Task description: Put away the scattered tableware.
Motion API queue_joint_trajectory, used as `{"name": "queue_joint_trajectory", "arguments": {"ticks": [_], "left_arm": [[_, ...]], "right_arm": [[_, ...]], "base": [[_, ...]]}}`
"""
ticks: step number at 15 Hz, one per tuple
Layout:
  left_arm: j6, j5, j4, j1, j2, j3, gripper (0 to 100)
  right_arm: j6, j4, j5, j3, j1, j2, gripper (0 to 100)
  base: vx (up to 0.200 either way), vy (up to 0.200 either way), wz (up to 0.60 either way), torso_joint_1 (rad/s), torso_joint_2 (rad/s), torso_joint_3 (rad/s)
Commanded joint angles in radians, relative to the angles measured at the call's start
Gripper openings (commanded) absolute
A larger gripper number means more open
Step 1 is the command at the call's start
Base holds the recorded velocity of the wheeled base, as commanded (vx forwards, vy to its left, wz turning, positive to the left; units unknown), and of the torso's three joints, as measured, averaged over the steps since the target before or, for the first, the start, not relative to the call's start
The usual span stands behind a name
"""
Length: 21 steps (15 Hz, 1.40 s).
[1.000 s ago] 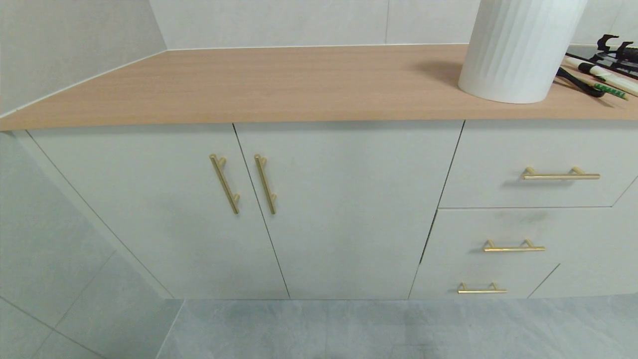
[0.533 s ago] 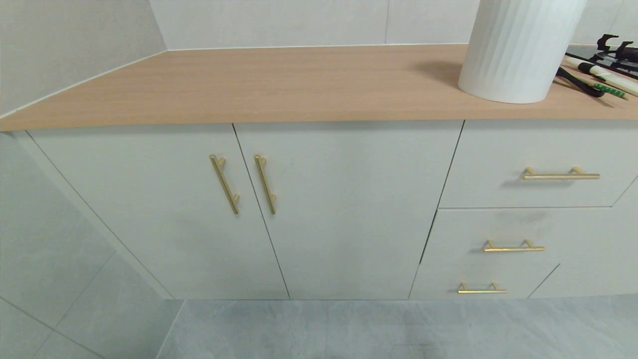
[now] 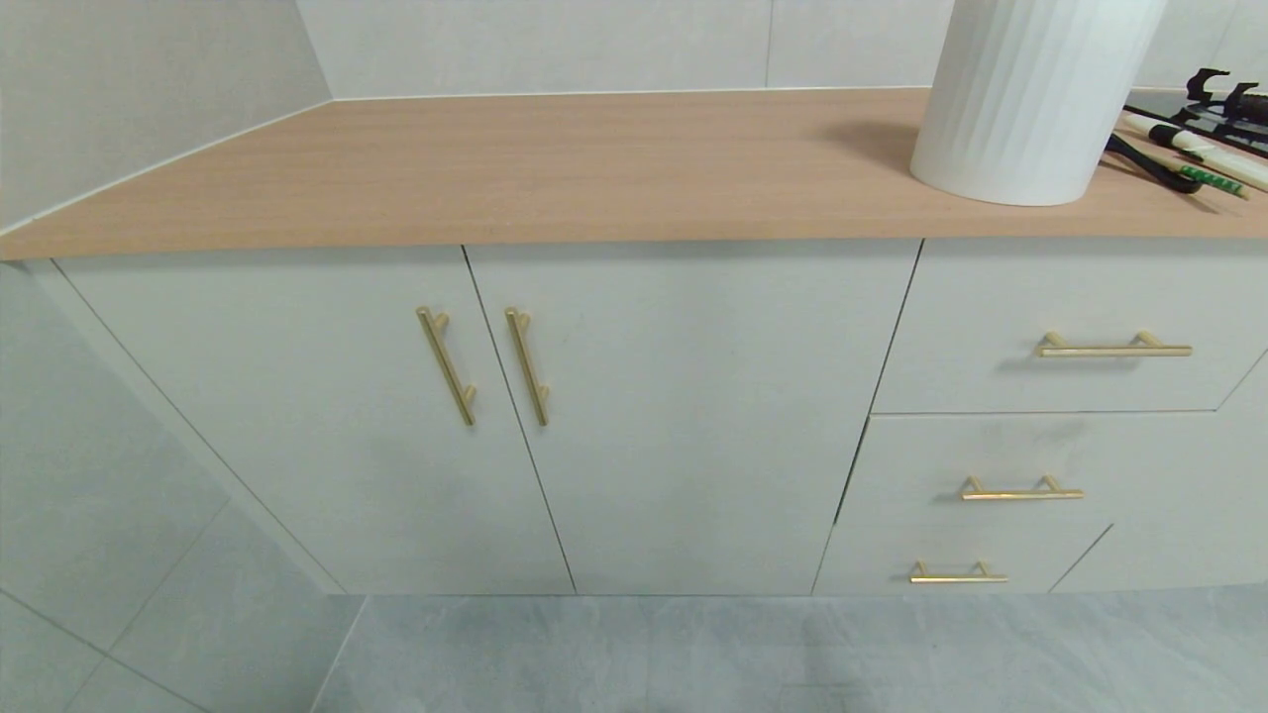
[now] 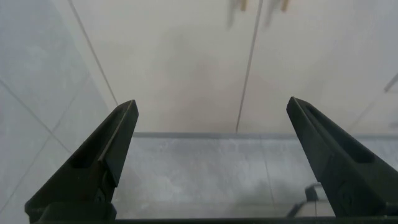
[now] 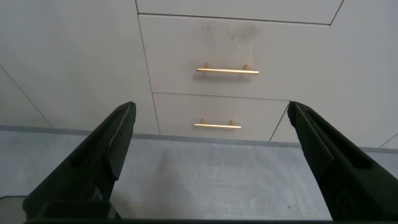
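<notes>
We record the following.

- Bench (image 3: 555,168): wood-topped, running along a pale tiled wall, with pale cabinet fronts below it.
- Tableware (image 3: 1204,153): several long slim pieces in black, cream and a green pattern. They lie loose on the bench at its far right end, just right of the white ribbed container (image 3: 1030,99). We cannot tell what each piece is.
- Black rack (image 3: 1223,94): at the right edge, just behind the tableware.
- Cabinet doors (image 3: 693,416): two, both shut, each with an upright gold handle (image 3: 446,364) beside the seam between them.
- Drawers (image 3: 1050,297): three stacked to the right of the doors, all shut, each with a level gold bar (image 3: 1113,347).
- Left gripper (image 4: 211,102): low above the grey floor (image 4: 199,174), facing the foot of the cabinet doors. Its dark fingers (image 4: 102,155) are spread wide with nothing between them.
- Right gripper (image 5: 211,106): low before the two lower drawers, well apart from the tableware. Its fingers (image 5: 102,155) are likewise wide apart and hold nothing.
</notes>
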Motion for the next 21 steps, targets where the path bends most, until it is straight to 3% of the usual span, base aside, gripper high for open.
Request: {"name": "queue_joint_trajectory", "arguments": {"ticks": [1,10,16,21], "left_arm": [[0.006,-0.001,0.000,0.000,0.000,0.000,100],[-0.005,0.001,0.000,0.000,0.000,0.000,100],[0.019,-0.001,0.000,0.000,0.000,0.000,100],[0.021,-0.001,0.000,0.000,0.000,0.000,100]], "right_arm": [[0.000,0.004,0.004,0.002,0.000,0.003,100],[0.023,0.004,-0.002,0.002,0.000,0.003,100],[0.021,0.004,-0.002,0.002,-0.001,0.003,100],[0.023,0.004,-0.004,0.002,-0.001,0.003,100]], "base": [[0.000,0.000,0.00,0.000,0.00,0.000],[0.000,0.000,0.00,0.000,0.00,0.000],[0.000,0.000,0.00,0.000,0.00,0.000],[0.000,-0.200,0.00,0.005,0.00,0.000]]}}
